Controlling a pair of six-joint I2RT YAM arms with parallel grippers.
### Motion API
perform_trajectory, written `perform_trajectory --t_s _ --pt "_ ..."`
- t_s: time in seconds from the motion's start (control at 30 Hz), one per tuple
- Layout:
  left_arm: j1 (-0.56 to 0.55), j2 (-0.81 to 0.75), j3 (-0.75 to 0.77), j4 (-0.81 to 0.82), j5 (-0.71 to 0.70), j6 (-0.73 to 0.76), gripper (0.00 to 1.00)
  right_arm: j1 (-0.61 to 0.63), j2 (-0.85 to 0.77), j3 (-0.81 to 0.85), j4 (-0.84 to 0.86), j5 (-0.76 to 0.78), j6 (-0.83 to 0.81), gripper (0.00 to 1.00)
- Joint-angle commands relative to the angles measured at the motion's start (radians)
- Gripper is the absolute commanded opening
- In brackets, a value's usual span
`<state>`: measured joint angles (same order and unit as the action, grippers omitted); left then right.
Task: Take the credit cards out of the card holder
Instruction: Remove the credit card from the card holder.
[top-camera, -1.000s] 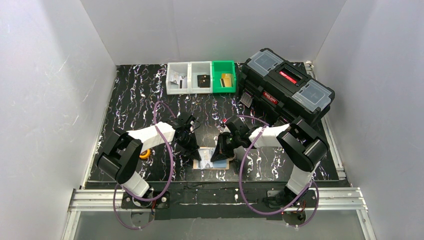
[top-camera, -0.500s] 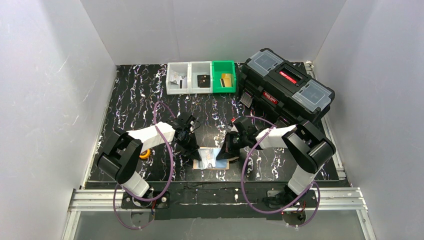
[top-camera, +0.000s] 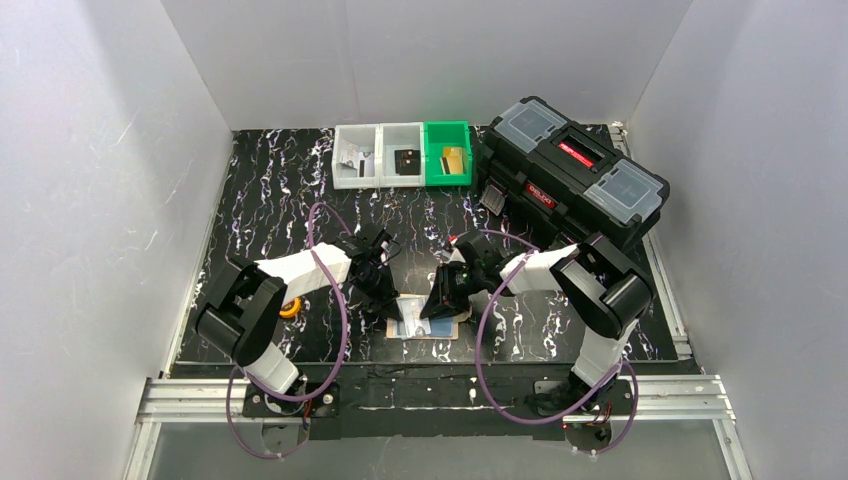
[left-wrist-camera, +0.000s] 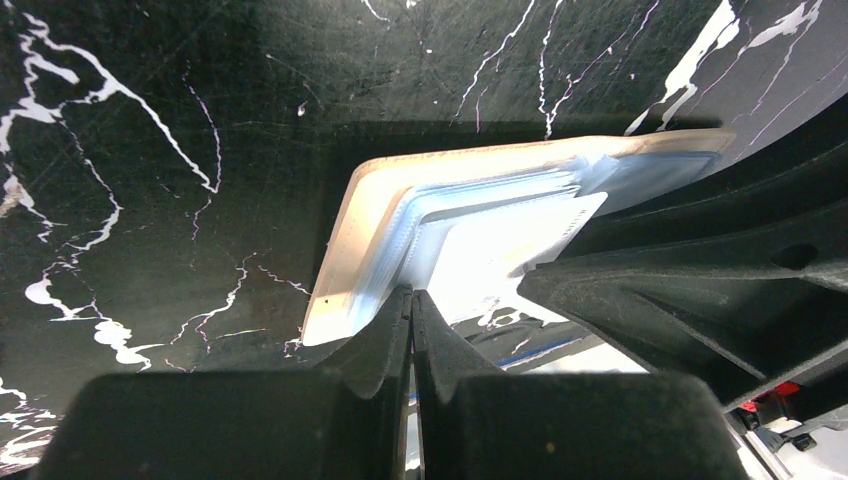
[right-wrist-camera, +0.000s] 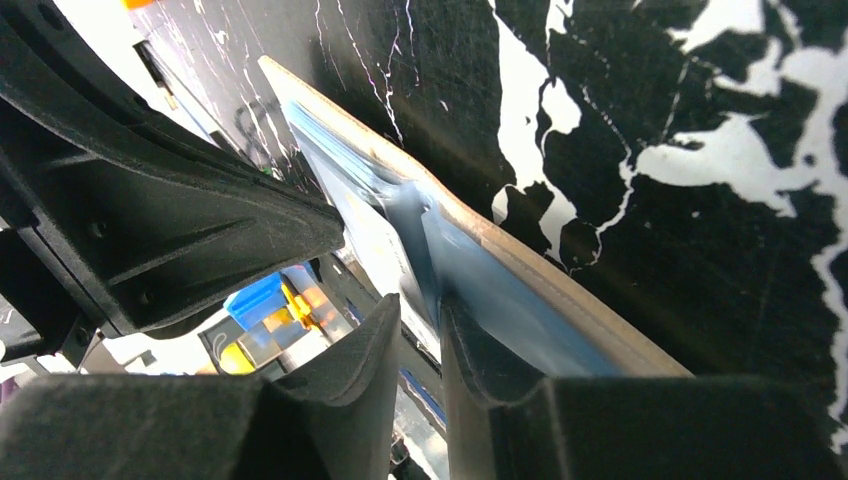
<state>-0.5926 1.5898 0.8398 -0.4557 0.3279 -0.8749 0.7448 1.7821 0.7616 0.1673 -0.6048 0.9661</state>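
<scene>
Card holder (top-camera: 430, 332) lies open and flat on the table (top-camera: 280, 200), near the front edge, between the two grippers. Its long axis runs left to right in the top view. The credit cards (left-wrist-camera: 490, 215) sit inside it, a whitish one showing over the pale blue pockets; the tan-gold one cannot be made out.

The left gripper (left-wrist-camera: 412, 298) is closed, fingertips together with nothing between them. It sits down at the holder's left edge and looks like it is pinning the holder in place, not gripping it.

The right gripper (right-wrist-camera: 420, 310) is at the holder's middle and is the nearer arm to the cards. Its jaws are parted only a sliver, and the whitish card edge runs straight toward that gap. No clamp on the card is visible — the gap looks wider than the card.

Judgement: the coming move turns on that alignment, with the card edge in line with the right jaws and the free end toward the right arm. A pinch and a pull rightward along the long axis looks likely, with the left arm as the brace.
</scene>
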Motion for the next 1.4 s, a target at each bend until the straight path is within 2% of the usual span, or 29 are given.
perform_trajectory --t_s 0.0,0.2,0.33,0.57,0.93,1.37 --pt "-0.007 0.061 -0.032 -0.032 -0.112 0.022 0.0 0.011 0.028 0.018 0.026 -0.005 -0.002 0.28" --pt "-0.007 0.061 -0.034 -0.035 -0.117 0.02 0.0 0.009 0.018 -0.017 0.05 -0.002 0.013 0.11" --pt "-0.006 0.052 -0.038 -0.046 -0.136 0.014 0.0 -0.014 -0.015 -0.06 0.05 0.018 0.013 0.06" --pt "-0.006 0.048 -0.048 -0.051 -0.147 0.008 0.0 -0.063 -0.076 -0.118 0.025 0.04 -0.009 0.05" --pt "-0.007 0.044 -0.015 -0.06 -0.13 0.025 0.0 -0.09 -0.207 -0.109 -0.094 0.078 -0.051 0.03" --pt "-0.006 -0.021 0.154 -0.157 -0.102 0.056 0.0 -0.109 -0.32 -0.061 -0.198 0.067 -0.076 0.02"
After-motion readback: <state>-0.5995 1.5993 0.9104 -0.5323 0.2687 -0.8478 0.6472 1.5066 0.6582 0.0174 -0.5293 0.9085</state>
